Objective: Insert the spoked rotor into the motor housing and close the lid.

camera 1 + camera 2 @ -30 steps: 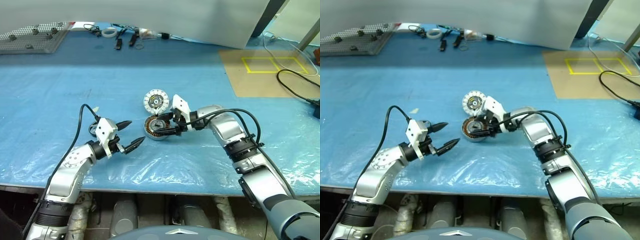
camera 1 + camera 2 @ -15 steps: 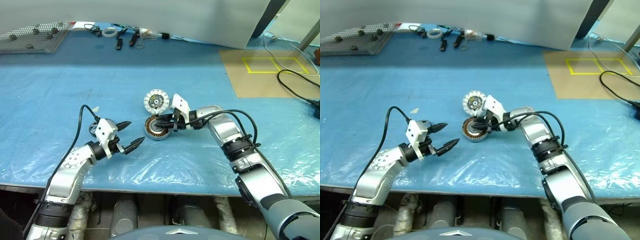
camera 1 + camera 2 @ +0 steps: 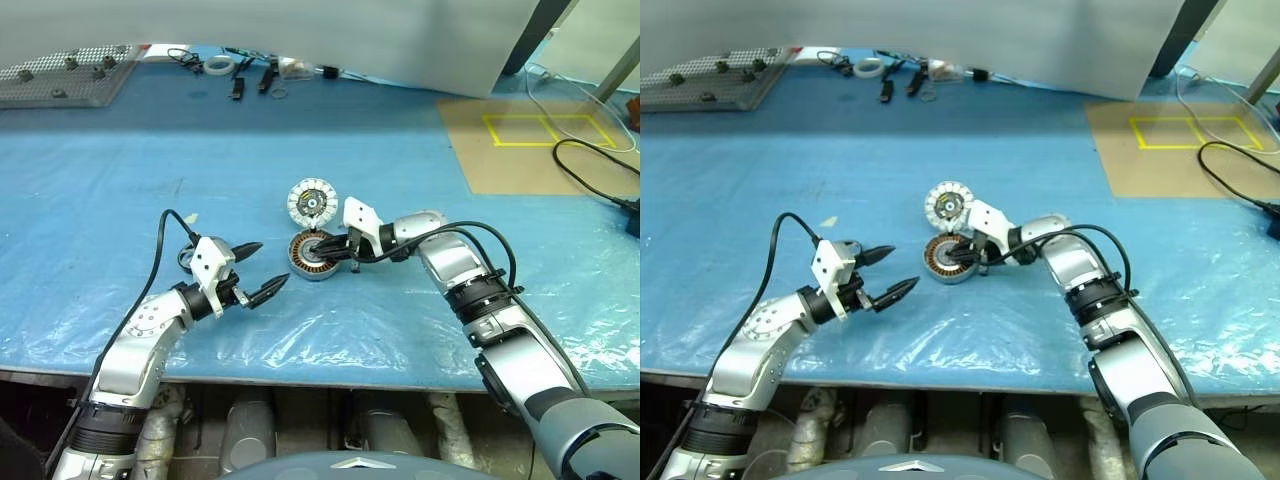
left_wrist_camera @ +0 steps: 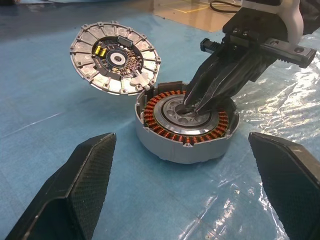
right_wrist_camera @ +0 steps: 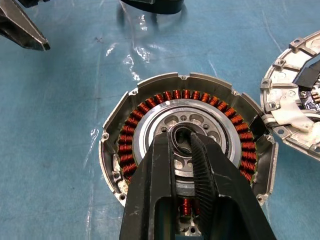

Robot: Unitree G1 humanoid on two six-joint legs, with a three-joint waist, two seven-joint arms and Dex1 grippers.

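Two arms over the blue table (image 3: 120, 180). The motor housing (image 3: 315, 257) sits mid-table, windings up, with the lid (image 3: 311, 203) propped touching its far edge. My left gripper (image 3: 270, 263) hangs wide apart nearby. My right gripper (image 5: 181, 136) is pinched nearly together at the central hub (image 5: 192, 119). Lid open, so I reckon it's the insertion step: next I stay down at the hub with my right gripper, turning there.

Silver jointed arms with black cables, white wrist blocks and black tapered jaws with ribbed inner faces.
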